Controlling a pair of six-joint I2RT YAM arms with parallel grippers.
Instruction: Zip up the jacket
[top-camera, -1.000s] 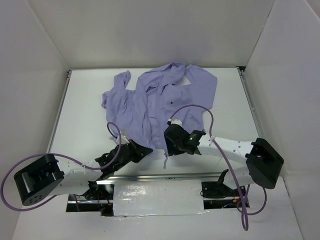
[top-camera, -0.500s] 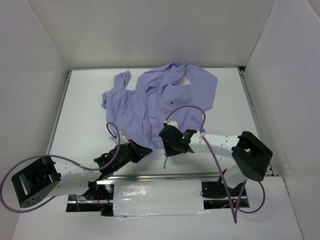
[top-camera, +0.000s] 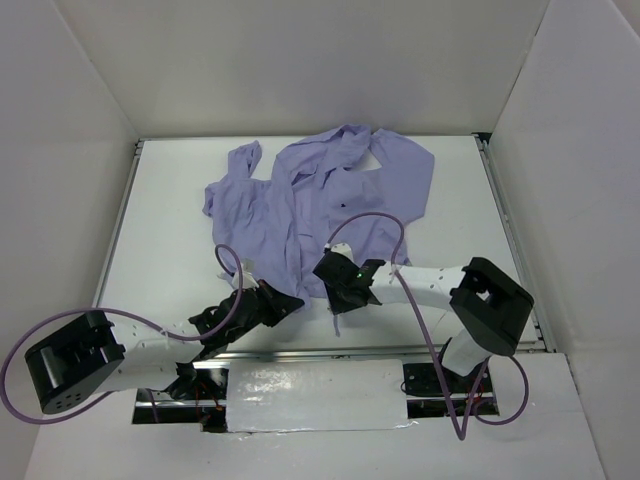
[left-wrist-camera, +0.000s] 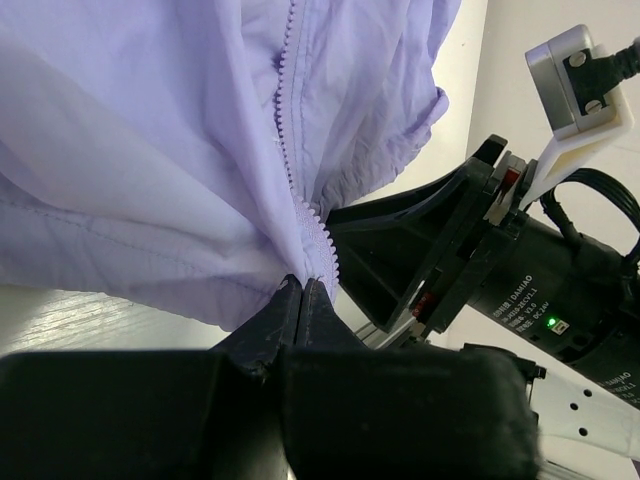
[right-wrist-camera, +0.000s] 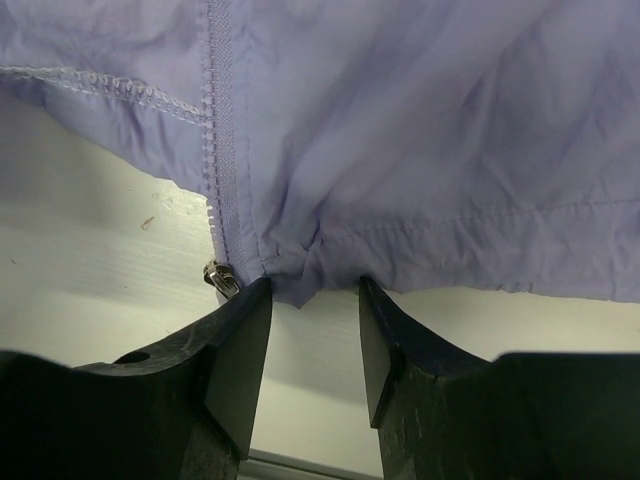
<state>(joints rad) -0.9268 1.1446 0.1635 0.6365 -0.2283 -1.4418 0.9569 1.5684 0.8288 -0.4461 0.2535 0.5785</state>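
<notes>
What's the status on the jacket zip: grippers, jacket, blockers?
Left gripper shut on jacket hem at the zipper bottom end. Right gripper open, fingers straddling hem beside the zipper. Jacket crumpled, not zipped. Nothing seen blocking.

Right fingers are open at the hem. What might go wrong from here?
The right fingers straddle bunched hem fabric of the jacket, while the metal slider sits just outside them: closing may grab cloth only. The left fingers pinch only a tip of its edge; a pull might slip it free.
</notes>
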